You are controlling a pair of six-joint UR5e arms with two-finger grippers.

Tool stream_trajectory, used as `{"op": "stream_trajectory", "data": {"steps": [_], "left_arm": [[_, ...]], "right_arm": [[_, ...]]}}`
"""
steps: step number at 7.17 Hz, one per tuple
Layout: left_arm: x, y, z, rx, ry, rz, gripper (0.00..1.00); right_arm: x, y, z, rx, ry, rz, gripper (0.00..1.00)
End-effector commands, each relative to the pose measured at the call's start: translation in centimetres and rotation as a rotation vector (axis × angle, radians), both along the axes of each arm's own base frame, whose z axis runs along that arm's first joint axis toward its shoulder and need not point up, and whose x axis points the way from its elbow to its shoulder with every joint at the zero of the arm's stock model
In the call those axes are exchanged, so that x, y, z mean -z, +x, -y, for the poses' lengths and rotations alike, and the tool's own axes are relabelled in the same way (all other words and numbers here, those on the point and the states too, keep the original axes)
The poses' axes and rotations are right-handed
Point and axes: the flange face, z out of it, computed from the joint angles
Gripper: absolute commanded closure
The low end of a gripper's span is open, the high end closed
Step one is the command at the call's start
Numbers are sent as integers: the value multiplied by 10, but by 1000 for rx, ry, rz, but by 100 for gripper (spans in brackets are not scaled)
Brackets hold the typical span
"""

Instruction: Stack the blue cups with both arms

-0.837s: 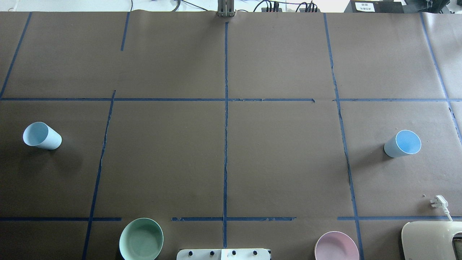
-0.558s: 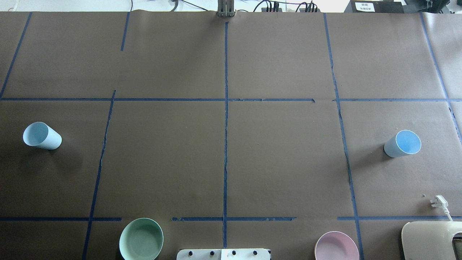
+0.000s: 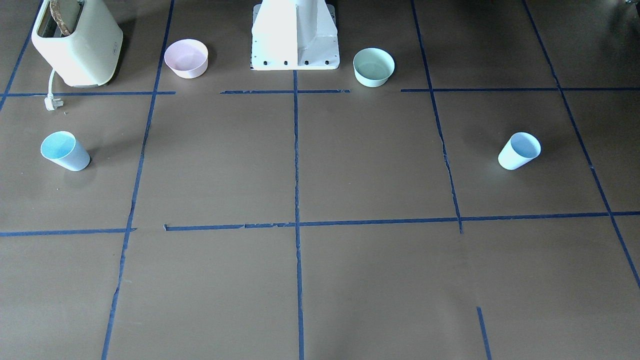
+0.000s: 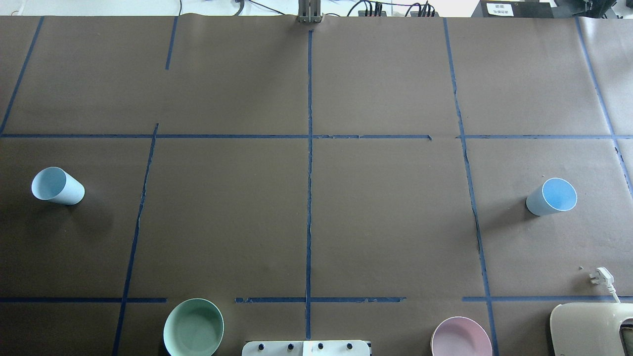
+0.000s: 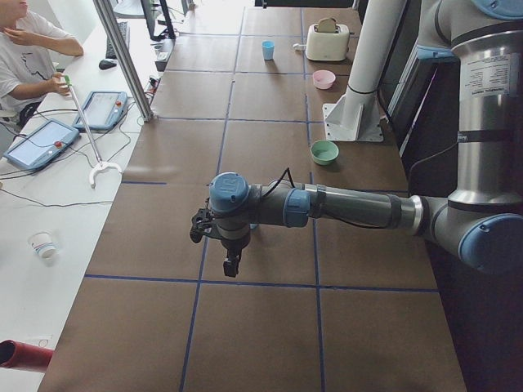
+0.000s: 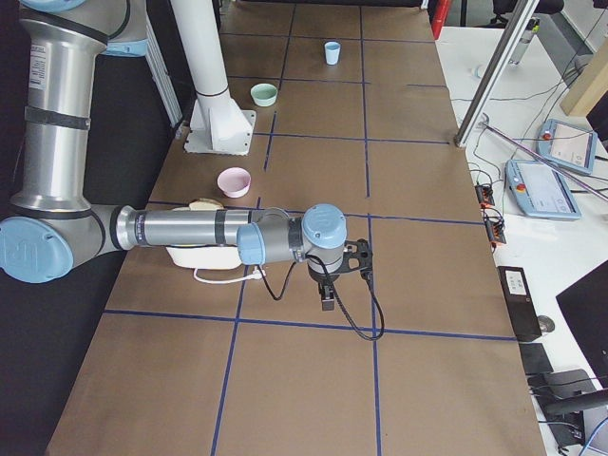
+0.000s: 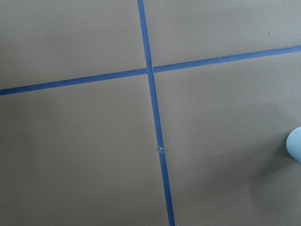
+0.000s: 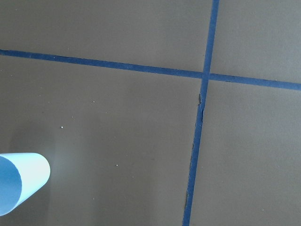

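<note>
Two pale-blue cups stand upright and far apart on the brown table. One cup (image 4: pixel 57 185) is at the left, but at the right in the front view (image 3: pixel 520 151); its edge shows in the left wrist view (image 7: pixel 295 145). The other cup (image 4: pixel 551 197) is at the right, but at the left in the front view (image 3: pixel 65 150) and the right wrist view (image 8: pixel 19 188). My left gripper (image 5: pixel 231 263) and right gripper (image 6: pixel 328 294) show only in the side views, each hanging above the table near its own cup. I cannot tell whether they are open or shut.
A mint-green bowl (image 4: pixel 193 327) and a pink bowl (image 4: pixel 461 338) sit either side of the white pedestal base (image 4: pixel 305 348). A cream toaster (image 4: pixel 591 329) with a loose plug (image 4: pixel 601 276) is at the near right. An operator (image 5: pixel 24 49) sits beyond the table's far side.
</note>
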Motion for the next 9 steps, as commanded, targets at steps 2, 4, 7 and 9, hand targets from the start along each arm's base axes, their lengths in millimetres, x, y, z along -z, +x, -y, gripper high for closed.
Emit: {"op": "stream_trajectory", "data": {"steps": [2, 4, 7, 9], "left_arm": [[0, 0, -1, -6, 11, -5, 0], [4, 1, 1, -6, 48, -7, 0], [-3, 7, -1, -12, 20, -64, 0], [-4, 24, 1, -43, 7, -100, 0]], "right_arm": [[-10, 2, -2, 1, -11, -22, 0], [-9, 1, -3, 1, -12, -15, 0], [-6, 0, -1, -1, -11, -7, 0], [-8, 0, -2, 0, -16, -4, 0]]}}
